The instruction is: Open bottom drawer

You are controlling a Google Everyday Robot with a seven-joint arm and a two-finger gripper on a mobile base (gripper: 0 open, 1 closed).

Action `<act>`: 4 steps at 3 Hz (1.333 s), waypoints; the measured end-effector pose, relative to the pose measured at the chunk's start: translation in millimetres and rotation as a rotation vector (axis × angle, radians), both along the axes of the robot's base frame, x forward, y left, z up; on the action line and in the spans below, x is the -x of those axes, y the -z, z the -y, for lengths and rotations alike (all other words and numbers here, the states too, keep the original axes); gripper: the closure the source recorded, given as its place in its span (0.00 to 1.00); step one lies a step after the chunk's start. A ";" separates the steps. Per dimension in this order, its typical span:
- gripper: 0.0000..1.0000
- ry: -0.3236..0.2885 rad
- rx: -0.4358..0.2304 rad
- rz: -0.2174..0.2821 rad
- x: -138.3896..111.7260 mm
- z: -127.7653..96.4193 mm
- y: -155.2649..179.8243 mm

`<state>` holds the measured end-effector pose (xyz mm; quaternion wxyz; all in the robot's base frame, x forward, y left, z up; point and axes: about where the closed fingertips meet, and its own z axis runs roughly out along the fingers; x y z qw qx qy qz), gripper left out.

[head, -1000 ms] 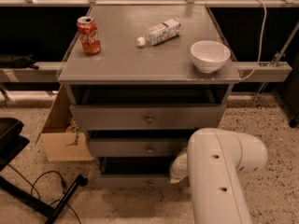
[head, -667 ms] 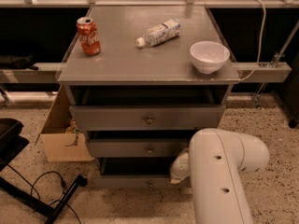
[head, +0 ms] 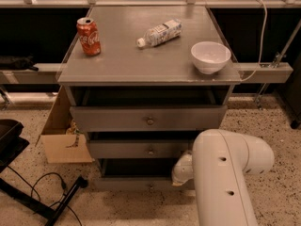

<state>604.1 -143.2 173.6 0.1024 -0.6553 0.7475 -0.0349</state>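
The grey drawer unit has three fronts stacked. The bottom drawer (head: 134,183) is the slimmest strip, lowest down just above the floor, with a dark gap above it. Its right end is covered by my white arm (head: 225,173). My gripper (head: 180,172) is low at the right part of the bottom drawer's front, mostly hidden behind the arm's wrist. The bottom drawer's knob does not show clearly.
On the top (head: 141,62) stand a red cola can (head: 89,36), a lying plastic bottle (head: 159,32) and a white bowl (head: 210,56). The top drawer (head: 148,119) and middle drawer (head: 141,149) have brass knobs. A cardboard box (head: 61,135) and a black stand with cable (head: 42,197) lie at the left.
My arm has shifted very slightly to the right. The drawers and the things on top have not moved.
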 end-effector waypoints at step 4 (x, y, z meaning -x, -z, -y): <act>0.11 0.000 0.000 0.000 0.1 0.0 0.1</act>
